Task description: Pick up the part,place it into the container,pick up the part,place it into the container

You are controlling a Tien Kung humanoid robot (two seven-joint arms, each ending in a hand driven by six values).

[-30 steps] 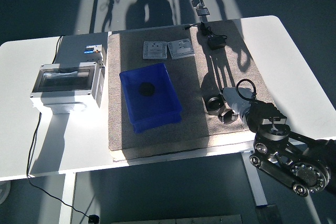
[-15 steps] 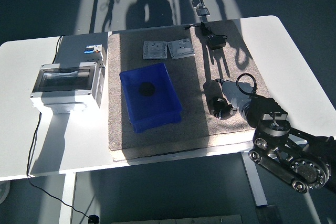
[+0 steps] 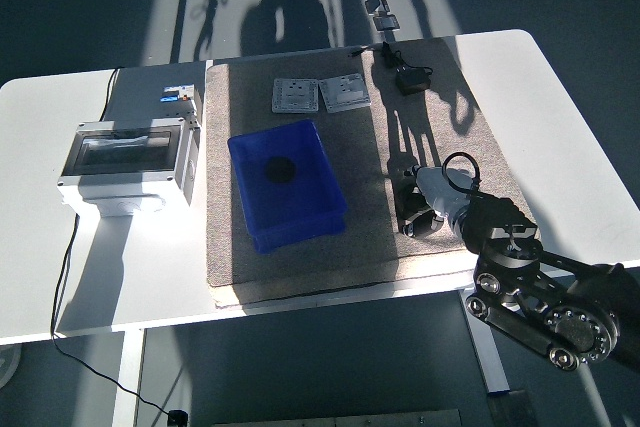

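Note:
A blue container (image 3: 300, 212) stands on the brown mat (image 3: 365, 157) in the middle of the table, with one round black part (image 3: 280, 169) lying inside it. To its right, my right hand (image 3: 415, 205) reaches in from the lower right corner and rests low on the mat. Its fingers (image 3: 410, 187) are curled down around a second black part (image 3: 413, 217), which is mostly hidden under them and still sits on the mat. The hand is about a hand's width from the container's right wall. The left arm is out of view.
A grey electrical box (image 3: 125, 162) with a clear lid stands at the left. Two white switch plates (image 3: 320, 94) lie behind the container. A black adapter (image 3: 412, 77) with its cable lies at the mat's far right.
My right hand has moved left and a little forward onto the black part, and its fingers have closed over it. The part, plainly seen a second ago, is now mostly covered.

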